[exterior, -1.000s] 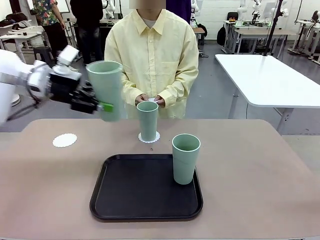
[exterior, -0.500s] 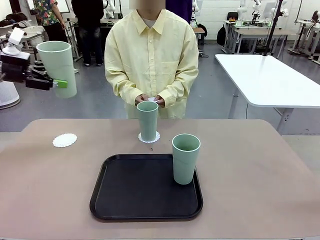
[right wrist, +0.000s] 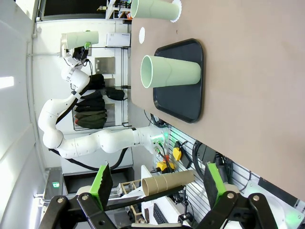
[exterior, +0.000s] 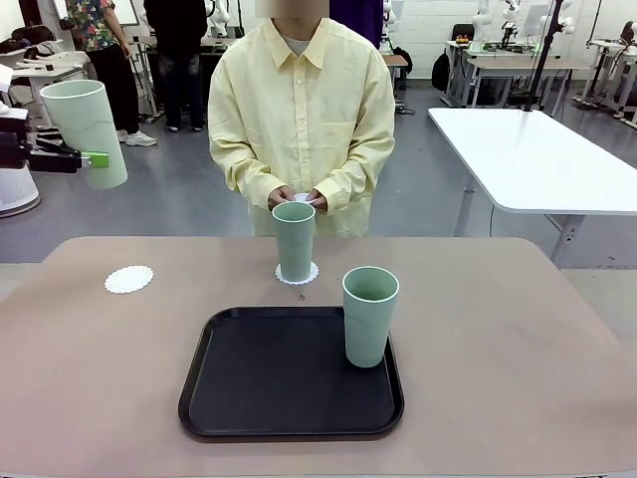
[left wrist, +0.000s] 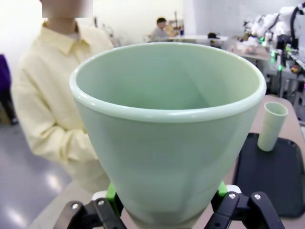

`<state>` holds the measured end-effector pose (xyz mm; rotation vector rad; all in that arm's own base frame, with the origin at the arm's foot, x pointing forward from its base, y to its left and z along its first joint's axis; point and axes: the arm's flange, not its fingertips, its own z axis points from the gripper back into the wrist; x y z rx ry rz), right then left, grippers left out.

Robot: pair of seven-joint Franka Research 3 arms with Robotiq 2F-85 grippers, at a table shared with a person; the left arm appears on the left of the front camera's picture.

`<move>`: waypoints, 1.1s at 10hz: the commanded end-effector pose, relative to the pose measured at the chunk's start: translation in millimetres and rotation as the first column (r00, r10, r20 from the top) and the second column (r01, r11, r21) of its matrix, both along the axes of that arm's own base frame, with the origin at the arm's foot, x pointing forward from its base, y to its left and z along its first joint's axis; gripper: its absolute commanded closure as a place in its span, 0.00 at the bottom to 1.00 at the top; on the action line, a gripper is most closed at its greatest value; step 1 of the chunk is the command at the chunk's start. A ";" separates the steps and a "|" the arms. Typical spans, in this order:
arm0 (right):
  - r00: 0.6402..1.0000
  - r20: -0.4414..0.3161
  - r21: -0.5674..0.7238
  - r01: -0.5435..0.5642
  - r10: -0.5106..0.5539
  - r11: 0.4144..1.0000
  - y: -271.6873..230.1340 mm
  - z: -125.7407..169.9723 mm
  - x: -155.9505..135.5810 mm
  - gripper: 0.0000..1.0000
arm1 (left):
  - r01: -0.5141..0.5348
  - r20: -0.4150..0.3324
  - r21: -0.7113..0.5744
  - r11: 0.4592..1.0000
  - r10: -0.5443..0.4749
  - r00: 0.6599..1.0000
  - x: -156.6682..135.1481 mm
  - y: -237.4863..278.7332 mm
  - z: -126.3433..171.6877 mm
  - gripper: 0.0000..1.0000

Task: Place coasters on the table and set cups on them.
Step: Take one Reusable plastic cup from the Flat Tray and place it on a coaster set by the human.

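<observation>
The left jaws grip a cup [exterior: 86, 134] high past the counter's [exterior: 518, 329] left edge. The right jaws are spread, empty. Lower it upright onto the bare coaster [exterior: 129, 279], then let go.

**Colour key.** Held cup [exterior: 87, 131], between the left jaws: plain pale sage-green, matte, no pattern. The left jaws are black with a bright green pad [exterior: 97, 158]. Below and beyond them, the tray cup [exterior: 369, 316] and the far cup [exterior: 294, 239] are the same sage-green. Bare coaster [exterior: 129, 279], nearest beneath the left jaws: white, lacy, with a scalloped edge. The coaster under the far cup [exterior: 312, 272] matches it. Tray [exterior: 279, 388]: black. Worktop [exterior: 518, 349]: matte beige-brown. Person's shirt [exterior: 302, 110]: pale yellow. Right jaws: black, with green pads [right wrist: 101, 185].
</observation>
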<state>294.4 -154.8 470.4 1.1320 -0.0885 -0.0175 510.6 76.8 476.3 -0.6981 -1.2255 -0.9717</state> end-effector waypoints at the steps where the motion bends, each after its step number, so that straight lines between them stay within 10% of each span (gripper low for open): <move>1: 1.000 0.008 0.010 -0.004 0.003 1.000 -0.3 0.8 -0.3 0.00 | -0.047 0.004 -0.031 0.998 0.048 0.999 -1.3 5.6 1.7 0.17; 11: 1.000 0.008 0.010 -0.004 0.003 1.000 -0.3 0.8 -0.3 0.00 | 0.047 -0.053 -0.037 0.998 -0.049 0.997 8.4 17.1 -7.4 0.17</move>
